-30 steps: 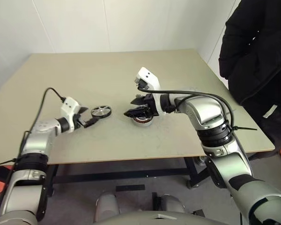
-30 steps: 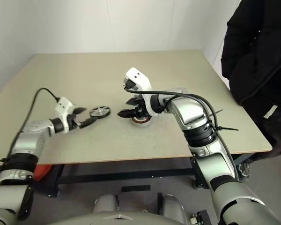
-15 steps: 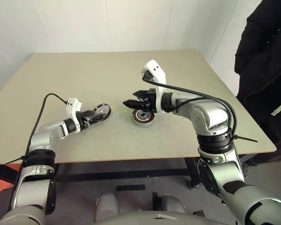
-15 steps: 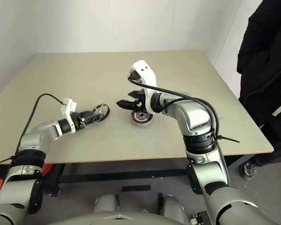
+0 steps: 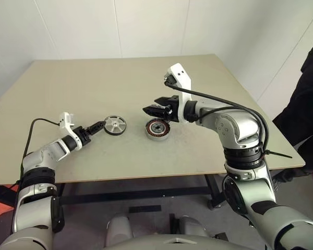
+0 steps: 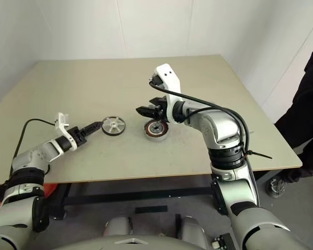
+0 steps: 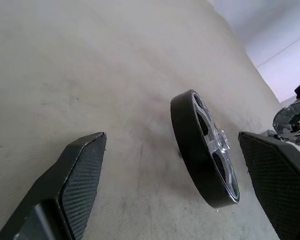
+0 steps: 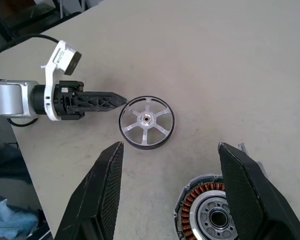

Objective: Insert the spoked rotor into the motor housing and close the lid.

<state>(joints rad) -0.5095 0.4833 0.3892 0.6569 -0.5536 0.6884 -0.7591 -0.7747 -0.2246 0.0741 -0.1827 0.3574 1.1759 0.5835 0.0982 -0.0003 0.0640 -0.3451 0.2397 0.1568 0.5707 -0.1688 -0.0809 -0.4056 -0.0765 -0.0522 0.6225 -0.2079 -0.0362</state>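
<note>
Lying flat on the table (image 5: 68, 78): spoked rotor (image 8: 146, 121), dark rim, silvery spokes and hub, left of motor housing (image 5: 158, 128) showing copper windings. Left gripper (image 5: 98, 125) spread wide, flanking rotor; right gripper (image 5: 149, 110) hovering released above housing. No legible markings showing.

The matt beige counter (image 5: 146, 73) looks smooth with faint scuffs. The spoked rotor (image 8: 147, 122), a dark-rimmed metal wheel, has bright polished spokes. The round motor housing (image 5: 159, 128) shows a shiny silvery rim and glossy copper windings. The left pincer (image 7: 170, 190) has black fingers (image 7: 80, 180) with a woven, carbon-like texture.
</note>
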